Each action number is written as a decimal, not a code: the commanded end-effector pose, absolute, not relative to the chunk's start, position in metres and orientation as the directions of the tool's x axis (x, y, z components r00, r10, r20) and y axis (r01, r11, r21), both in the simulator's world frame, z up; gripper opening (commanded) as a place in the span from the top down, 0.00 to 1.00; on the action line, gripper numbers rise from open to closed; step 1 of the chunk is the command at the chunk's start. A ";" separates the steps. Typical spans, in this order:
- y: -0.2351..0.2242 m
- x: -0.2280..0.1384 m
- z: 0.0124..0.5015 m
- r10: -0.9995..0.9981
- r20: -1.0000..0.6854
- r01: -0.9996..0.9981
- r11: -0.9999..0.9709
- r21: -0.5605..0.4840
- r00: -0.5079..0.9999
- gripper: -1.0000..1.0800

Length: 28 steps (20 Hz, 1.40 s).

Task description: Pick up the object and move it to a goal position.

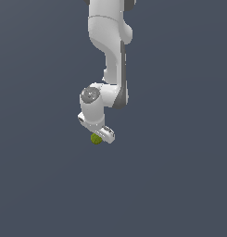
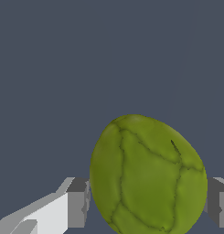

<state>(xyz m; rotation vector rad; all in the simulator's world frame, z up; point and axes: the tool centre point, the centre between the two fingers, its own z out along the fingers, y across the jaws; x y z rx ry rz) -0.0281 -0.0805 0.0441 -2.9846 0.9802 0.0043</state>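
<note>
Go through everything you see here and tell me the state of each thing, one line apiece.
green object: sits between the two fingers, whole, with dark crack-like veins on its skin.
gripper: lowered around the green object, a finger on either side; contact cannot be told.
arm: reaches down over the grey surface, wrist bent.

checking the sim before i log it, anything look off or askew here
Nothing stands out. The green object sits between the gripper fingers, one finger on each side, looking whole. Whether the pads touch it cannot be told. The floor is plain.
</note>
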 end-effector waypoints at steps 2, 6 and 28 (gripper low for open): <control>-0.083 -0.029 0.054 -0.593 0.000 -0.593 -0.805 -0.001 0.805 1.00; -0.087 -0.033 0.073 -0.593 0.000 -0.593 -0.805 -0.001 0.805 1.00; -0.116 -0.054 0.190 -0.593 0.000 -0.593 -0.805 0.000 0.805 1.00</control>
